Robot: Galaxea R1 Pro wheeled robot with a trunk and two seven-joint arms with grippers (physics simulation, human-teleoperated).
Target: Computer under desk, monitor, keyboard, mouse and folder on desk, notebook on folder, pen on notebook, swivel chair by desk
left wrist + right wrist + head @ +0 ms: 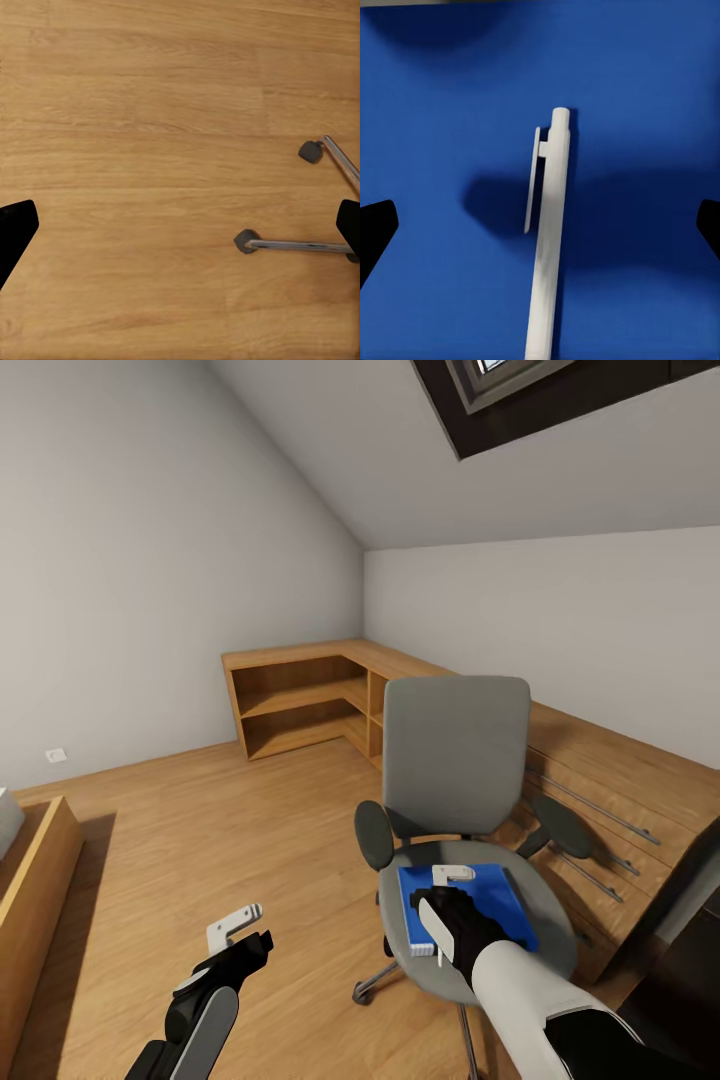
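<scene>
**Right gripper spread open over pen on folder; left gripper idle over floor**

Head view: right gripper [447, 905] sits directly above the folder [505, 905], dark fingers spread apart, nothing between them. Whether the fingertips touch the cover can't be told from here. The arm hides the middle and part of the near edge of the folder. The folder lies flat on the seat of the swivel chair [455, 755], white page edge on the near side. The chair stands just in front of the low wooden shelf unit [300, 695], back upright; its base is mostly hidden under the seat. Left gripper [238, 932] is off to the side of the chair, above the wood floor [230, 830], well apart from the folder. Its opening is hard to judge from this angle.

Left wrist view: dark fingertips [15, 232] at opposite edges of the frame, so jaws wide, holding nothing. Floor below, plus two chrome legs of the chair base [300, 244] with grey casters, cut off at the edge.

Right wrist view: fingertips [373, 229] at both frame edges, jaws wide. A white pen [547, 240] with a clip lies on the blue folder cover, centred between them, ungripped. Its lower end is cut off.
</scene>
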